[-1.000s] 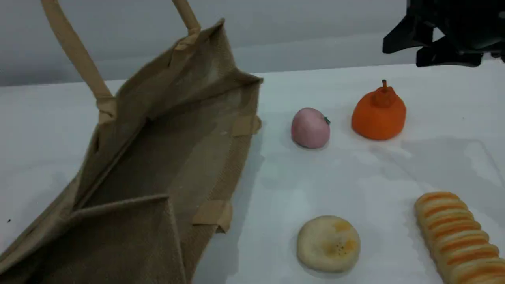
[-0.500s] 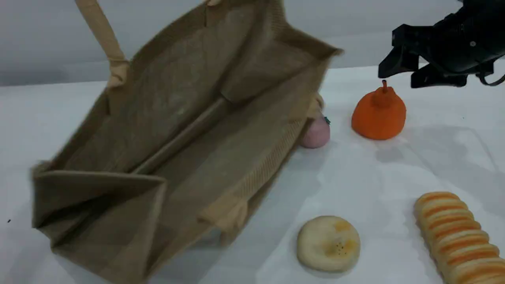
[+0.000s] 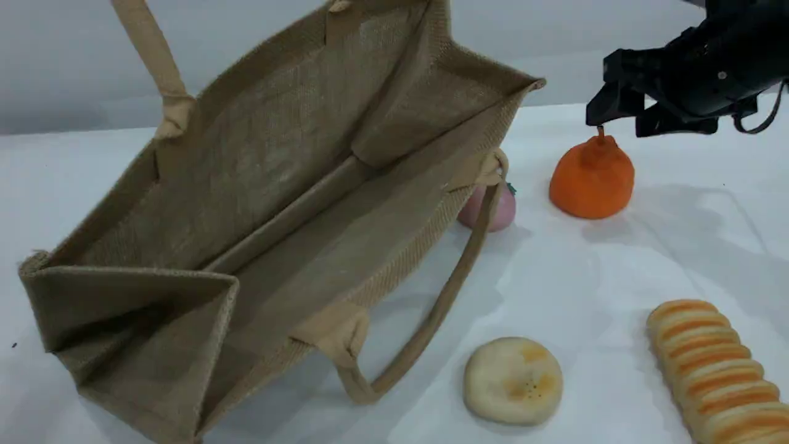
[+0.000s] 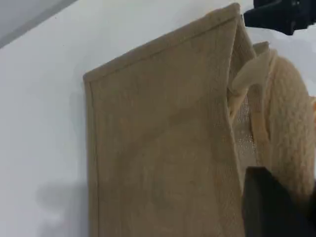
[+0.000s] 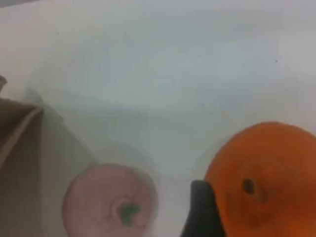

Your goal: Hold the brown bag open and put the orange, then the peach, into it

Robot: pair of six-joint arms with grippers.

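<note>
The brown bag [image 3: 296,154] hangs tilted with its mouth wide open toward the camera. Its far handle [image 3: 148,55] runs up out of the scene view, and its near handle [image 3: 431,314] droops onto the table. In the left wrist view my left gripper [image 4: 276,197] is shut on the beige handle [image 4: 291,133] above the bag's outer wall [image 4: 158,148]. The orange [image 3: 592,179] stands at the right. My right gripper [image 3: 619,121] hovers open just above its stem. The peach [image 3: 502,209] is partly hidden behind the bag's corner; the right wrist view shows the peach [image 5: 111,202] beside the orange [image 5: 269,177].
A flat cream bun [image 3: 513,380] lies near the front, close to the drooping handle. An orange-striped bread loaf [image 3: 715,370] lies at the front right. The bag's corner [image 5: 17,148] edges into the right wrist view at the left.
The bag has been lifted and swung to the right, its mouth spread wider and its near handle fallen loose; it now covers part of the peach. My right gripper came down and left over the orange.
</note>
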